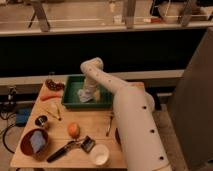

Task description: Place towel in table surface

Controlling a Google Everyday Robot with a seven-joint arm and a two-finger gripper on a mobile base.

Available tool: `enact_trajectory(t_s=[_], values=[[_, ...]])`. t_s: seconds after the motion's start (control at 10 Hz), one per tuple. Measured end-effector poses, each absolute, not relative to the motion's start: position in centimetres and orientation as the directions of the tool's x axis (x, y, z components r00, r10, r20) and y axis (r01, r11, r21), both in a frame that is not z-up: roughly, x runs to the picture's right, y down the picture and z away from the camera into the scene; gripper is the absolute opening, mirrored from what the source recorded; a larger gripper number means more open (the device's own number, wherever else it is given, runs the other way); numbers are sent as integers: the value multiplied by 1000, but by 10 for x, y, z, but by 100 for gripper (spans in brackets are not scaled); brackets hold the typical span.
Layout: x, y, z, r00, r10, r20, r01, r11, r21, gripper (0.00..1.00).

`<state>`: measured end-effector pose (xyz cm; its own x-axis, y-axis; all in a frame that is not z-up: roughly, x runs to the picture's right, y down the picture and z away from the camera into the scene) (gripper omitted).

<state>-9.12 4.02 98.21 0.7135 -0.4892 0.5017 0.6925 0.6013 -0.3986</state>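
Note:
A white crumpled towel point(85, 95) lies inside the green tray point(70, 102) at the back of the wooden table point(60, 127). My white arm reaches from the lower right over the table and bends down into the tray. My gripper point(89, 92) is down in the tray, right at the towel.
On the table stand an orange point(73, 130), a white cup point(100, 154), a brown bowl with something blue in it point(35, 142), a black brush point(70, 148), a carrot point(49, 97), a dark bowl point(54, 85) and a fork point(109, 125). A grey cabinet point(192, 100) stands at the right.

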Motion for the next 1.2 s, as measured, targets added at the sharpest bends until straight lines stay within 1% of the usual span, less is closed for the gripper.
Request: enact_trajectory(t_s=[0.2, 0.4, 0.5, 0.6, 0.7, 0.8, 0.9, 1.0, 1.2], values=[[-93, 44, 997, 717, -487, 499, 690, 597, -409, 78], [-98, 47, 1005, 705, -492, 510, 701, 589, -401, 65], [-99, 47, 1006, 704, -493, 512, 702, 591, -397, 52], [-96, 45, 1003, 706, -489, 513, 700, 591, -401, 33], [-95, 43, 1001, 706, -491, 511, 700, 591, -400, 24], [-93, 42, 1000, 706, -494, 508, 701, 589, -402, 12], [-93, 41, 999, 705, -495, 508, 702, 588, -402, 3], [-93, 41, 998, 705, -494, 509, 702, 588, -403, 0], [-95, 42, 990, 701, -500, 509, 703, 609, -369, 0]])
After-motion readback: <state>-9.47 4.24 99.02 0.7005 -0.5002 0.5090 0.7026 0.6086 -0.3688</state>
